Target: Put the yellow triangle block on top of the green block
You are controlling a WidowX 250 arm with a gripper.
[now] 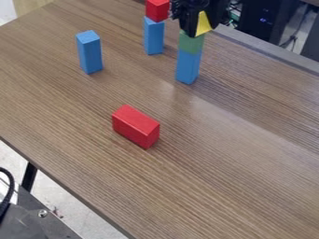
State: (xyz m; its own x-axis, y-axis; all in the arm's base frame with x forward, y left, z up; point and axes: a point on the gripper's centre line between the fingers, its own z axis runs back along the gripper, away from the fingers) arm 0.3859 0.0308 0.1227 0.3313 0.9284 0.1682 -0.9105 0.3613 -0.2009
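1. Black gripper (200, 29) grasps the yellow triangle block (204, 23), at the green block's (191, 43) top.
2. Beneath green: an upright, rectangular blue block (188, 66).
3. Wood-grained table (249, 163); smooth red block (135, 126).

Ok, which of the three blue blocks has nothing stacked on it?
The leftmost blue block in view; the middle one carries a red block, the right one the green block.

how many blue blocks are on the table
3: one blue block alone at left, a second blue block under the upper red block, a third blue block under the green block.
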